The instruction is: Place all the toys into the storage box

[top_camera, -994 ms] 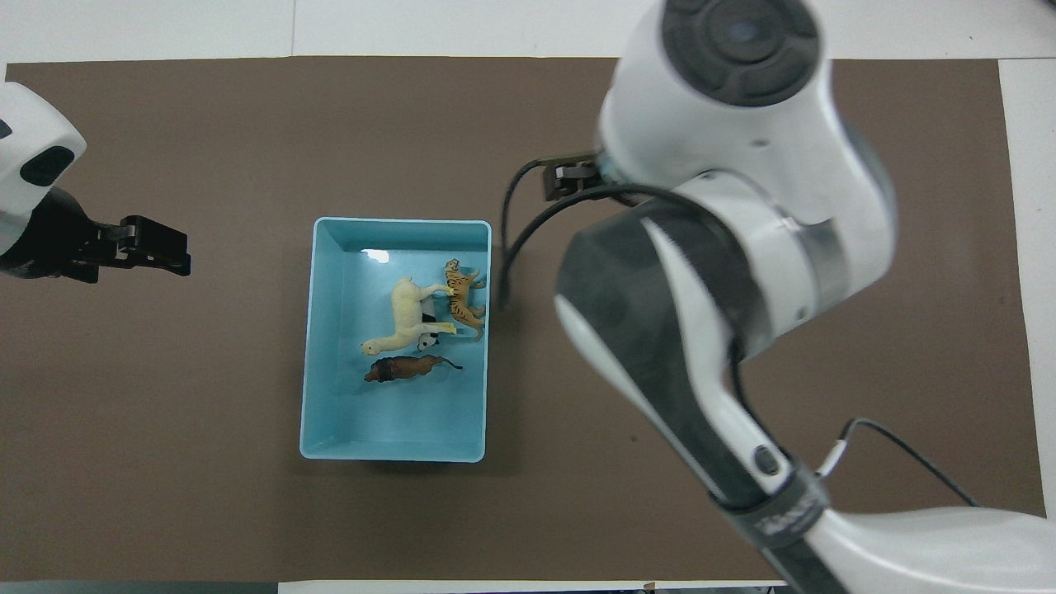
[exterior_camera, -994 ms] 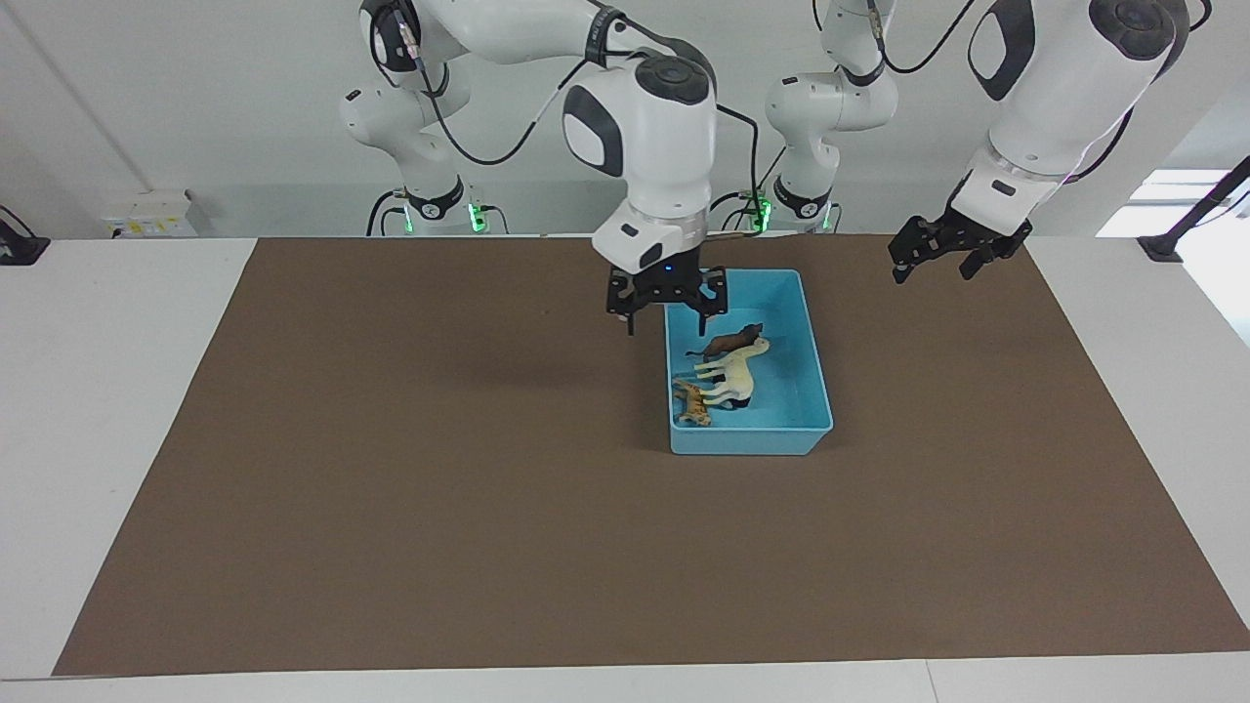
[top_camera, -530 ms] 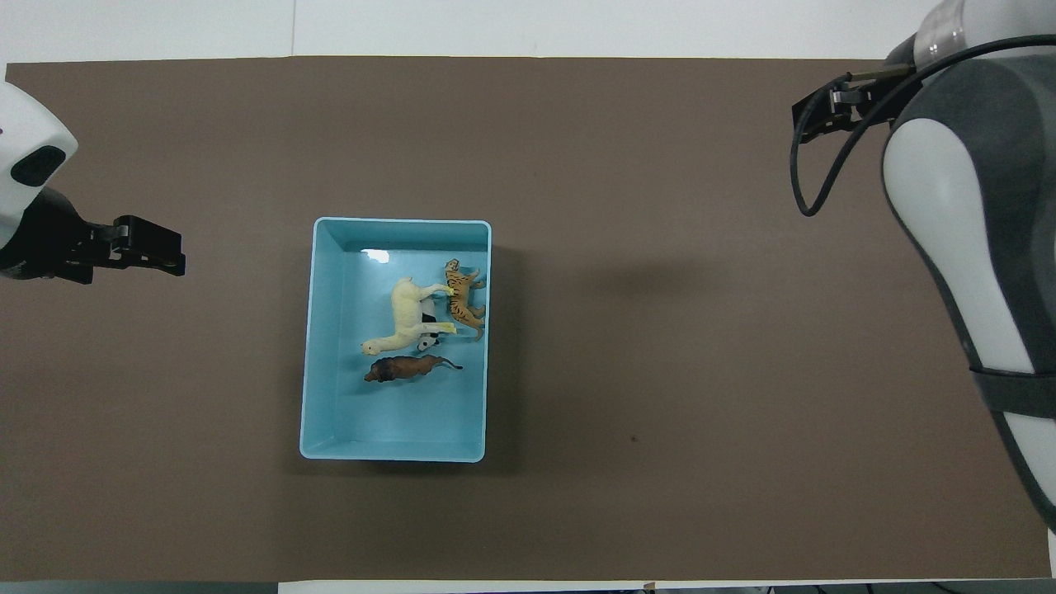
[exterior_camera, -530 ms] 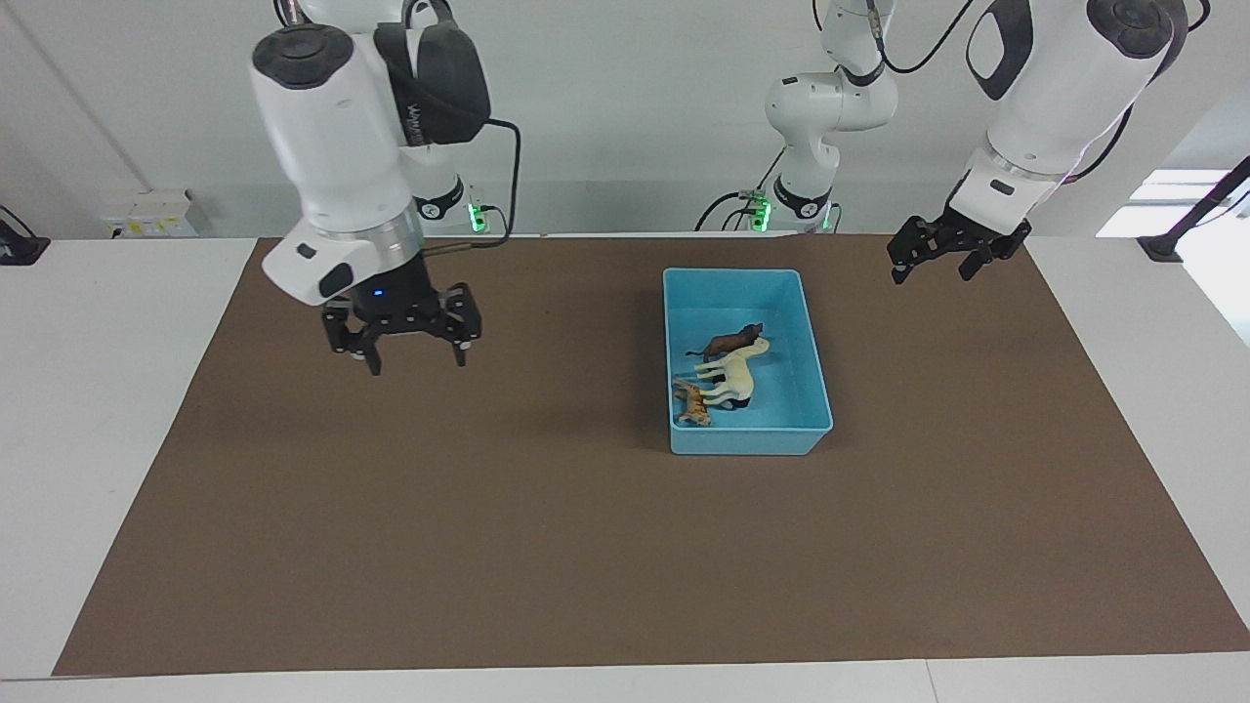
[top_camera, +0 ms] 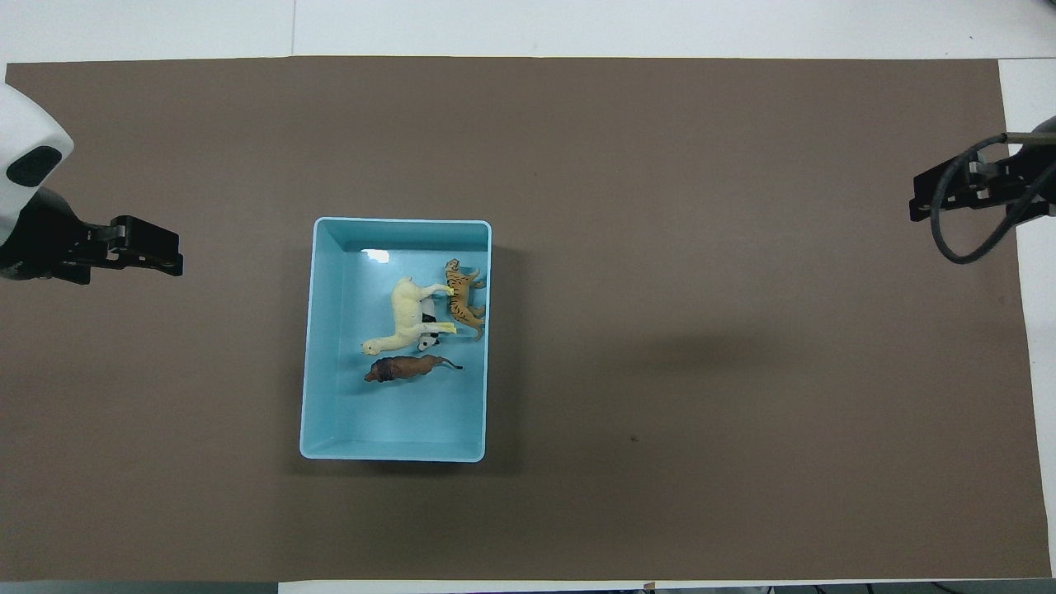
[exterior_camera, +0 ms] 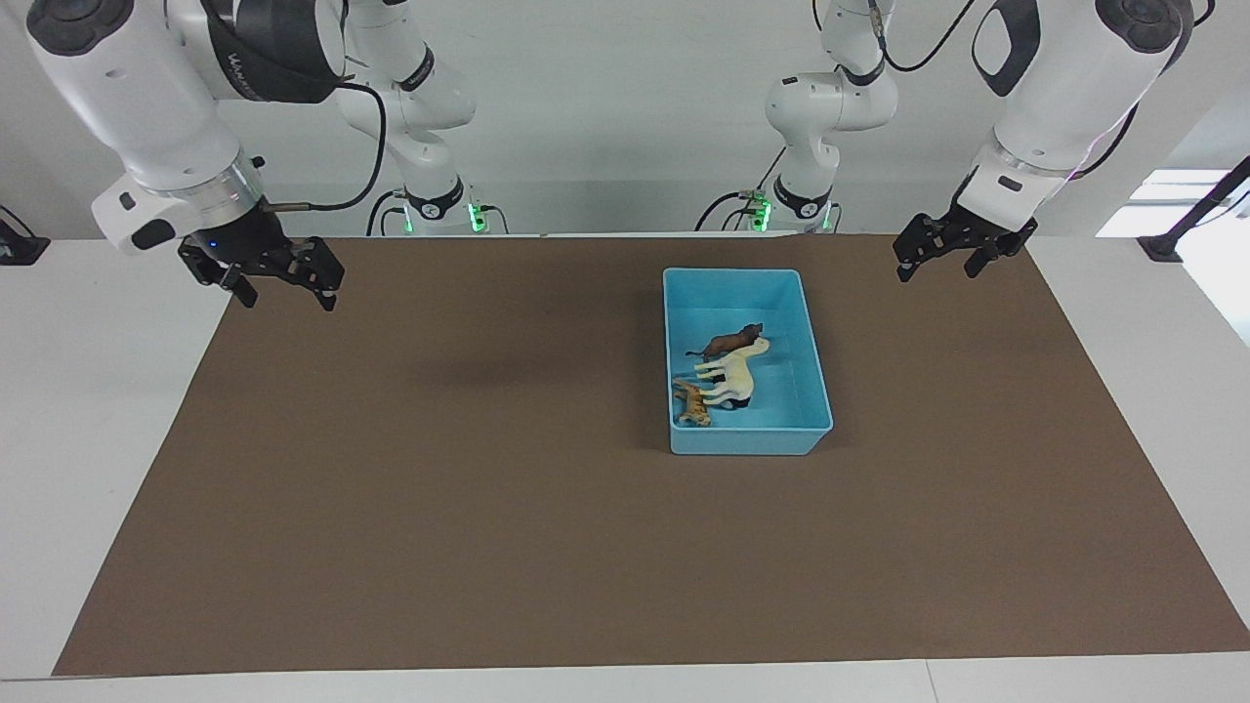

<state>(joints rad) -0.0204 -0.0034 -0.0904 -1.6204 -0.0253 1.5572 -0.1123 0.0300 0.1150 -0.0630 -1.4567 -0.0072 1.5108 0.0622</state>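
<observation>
Facing view: right gripper (exterior_camera: 283,291), fingers spread empty, has swung from the storage box (exterior_camera: 815,386) to the mat's (exterior_camera: 488,508) edge.

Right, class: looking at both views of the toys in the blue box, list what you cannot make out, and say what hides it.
- Panda: overhead view, mostly covered by the cream horse; only black-and-white bits show. Facing view: hidden under the horse.
- Tiger: facing view, too small to read its stripes.
- Storage box: whether horse and tiger touch cannot be told.
- Right gripper: overhead view, cable crosses it, arm cut off by the edge.
- Left gripper: overhead view, arm cut off by the edge.
</observation>
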